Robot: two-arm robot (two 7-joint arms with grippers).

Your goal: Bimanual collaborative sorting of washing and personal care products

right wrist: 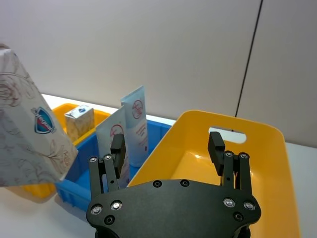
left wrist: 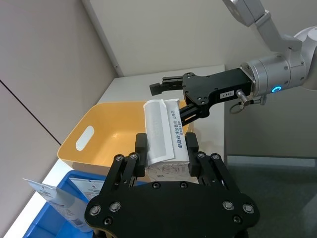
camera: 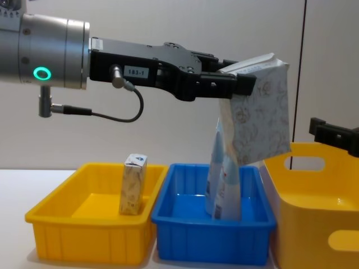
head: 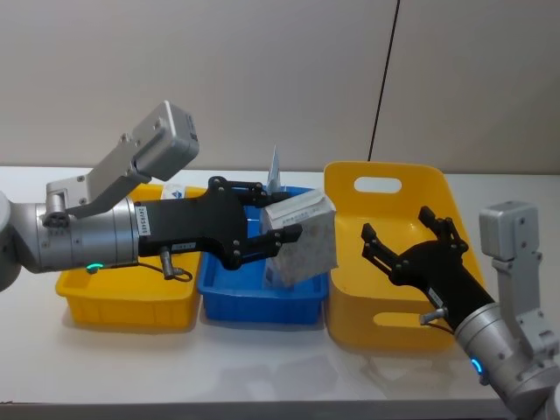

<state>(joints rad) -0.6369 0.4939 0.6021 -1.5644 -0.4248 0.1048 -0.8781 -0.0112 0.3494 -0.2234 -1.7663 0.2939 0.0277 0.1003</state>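
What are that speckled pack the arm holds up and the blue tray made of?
The pack, clamped in the left pincer, looks like matte printed paperboard, perhaps coated: sharp folded edges and a creased, sealed top ridge. The blue tray looks like moulded plastic: smooth, faintly glossy, uniform colour, rounded rim. The right pincer hangs open over the yellow bin.

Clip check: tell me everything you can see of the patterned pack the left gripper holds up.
The beige, gable-top carton pack, with a faint swirl pattern and a blue shield mark, looks like coated card, its folded top seam bearing small print. It hangs tilted in the air, clamped near its top between the fingers of the left gripper, above the right end of the blue plastic tray. Nothing else visibly touches it.
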